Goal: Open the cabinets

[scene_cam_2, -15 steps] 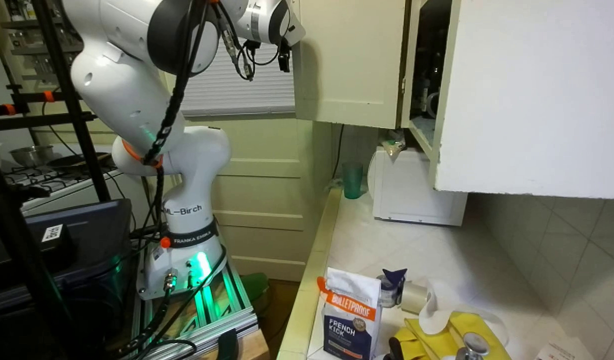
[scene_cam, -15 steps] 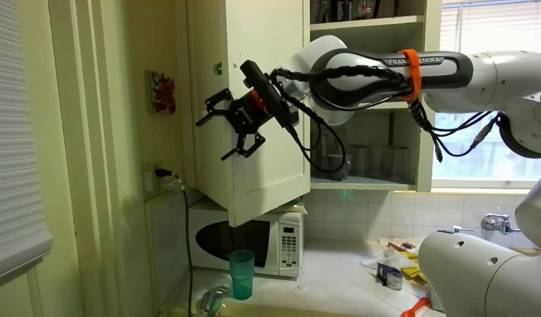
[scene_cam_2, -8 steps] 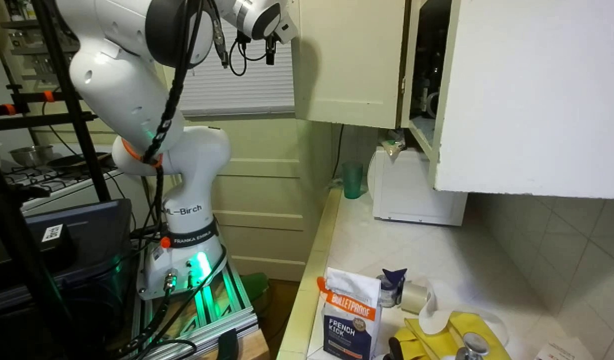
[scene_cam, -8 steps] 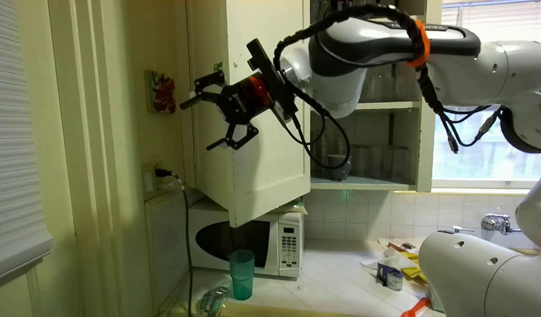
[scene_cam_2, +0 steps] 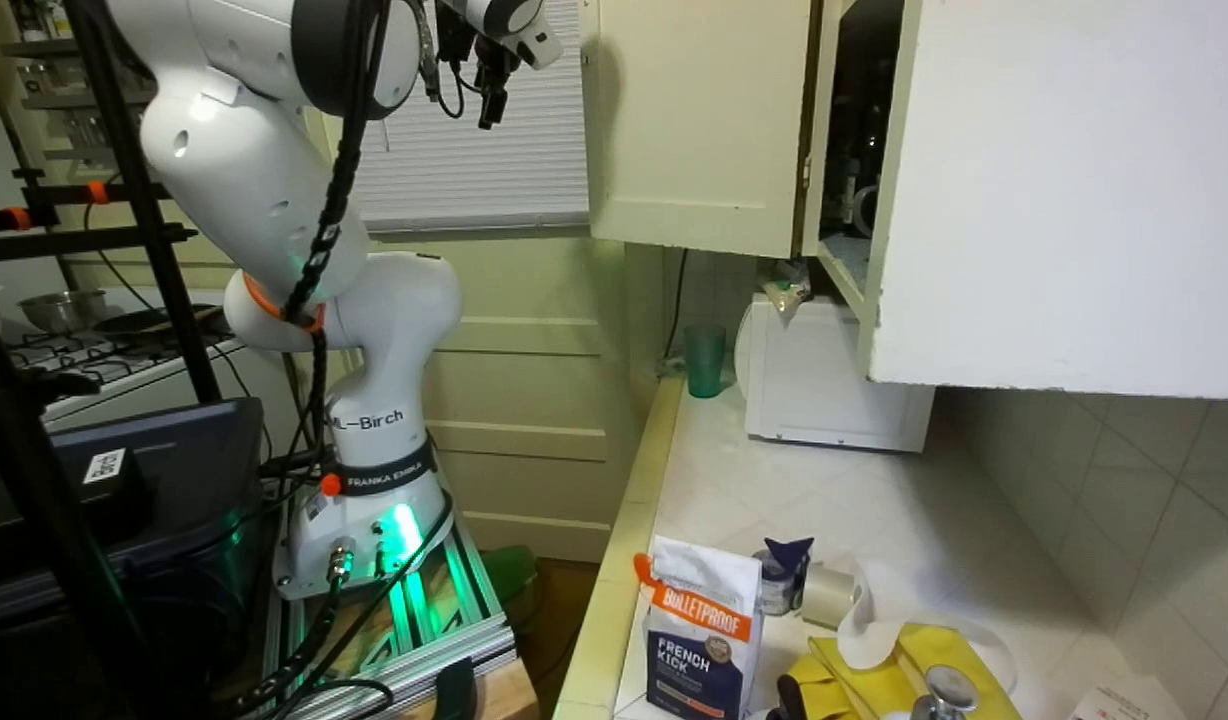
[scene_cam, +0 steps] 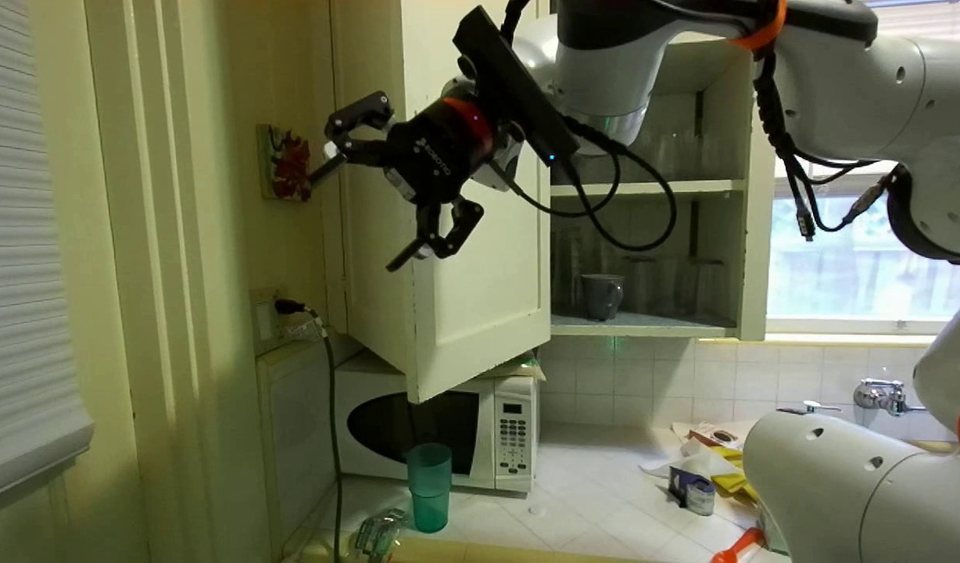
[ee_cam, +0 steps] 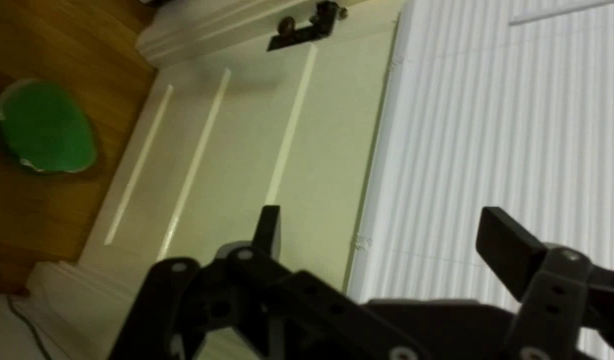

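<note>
Your gripper (scene_cam: 351,225) stands spread wide near the swung-out cabinet door (scene_cam: 484,305).
Past that door from the gripper, the wall cabinet (scene_cam: 754,297) bares a gray mug (scene_cam: 602,297) and drinking glasses (scene_cam: 711,285); lower than the gripper, the tiled countertop (scene_cam: 597,473) bears a microwave (scene_cam: 464,426) and a teal tumbler (scene_cam: 429,489). Ahead of your gripper, the wrist view alone gives you a dark doorknob (ee_cam: 287,26) on the paneled room door (ee_cam: 332,165); the gas stove (scene_cam_2: 144,372), well apart from the gripper, shows only in an exterior view.
</note>
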Robot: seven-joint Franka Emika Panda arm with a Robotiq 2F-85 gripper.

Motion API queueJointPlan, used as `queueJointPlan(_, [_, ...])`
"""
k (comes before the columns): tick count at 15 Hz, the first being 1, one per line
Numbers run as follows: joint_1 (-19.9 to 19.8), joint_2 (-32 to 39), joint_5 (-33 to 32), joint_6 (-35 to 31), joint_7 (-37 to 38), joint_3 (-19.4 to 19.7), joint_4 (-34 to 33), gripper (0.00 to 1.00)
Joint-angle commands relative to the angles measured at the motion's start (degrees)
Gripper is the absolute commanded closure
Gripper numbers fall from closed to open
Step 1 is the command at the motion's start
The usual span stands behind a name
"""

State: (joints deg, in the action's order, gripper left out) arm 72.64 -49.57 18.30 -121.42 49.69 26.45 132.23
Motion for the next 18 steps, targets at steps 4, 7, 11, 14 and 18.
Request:
queueJointPlan(4, [-12.2, 11.0, 1.6, 26.8, -1.6, -9.2, -14.0, 0.00])
queueJointPlan(7, [-23.3, 14.7, 0.6, 37.6, -6.6, -17.1, -20.2, 0.00])
queueJointPlan(11, [-38.6, 16.3, -3.2, 45.4, -16.4, -28.4, -25.6, 0.00])
queueJointPlan(14, [-49.0, 15.8, -4.1, 46.6, -22.1, -34.7, -28.2, 0.00])
queueJointPlan(18, [-56.6, 14.9, -4.0, 47.6, -29.1, -38.6, -31.3, 0.00])
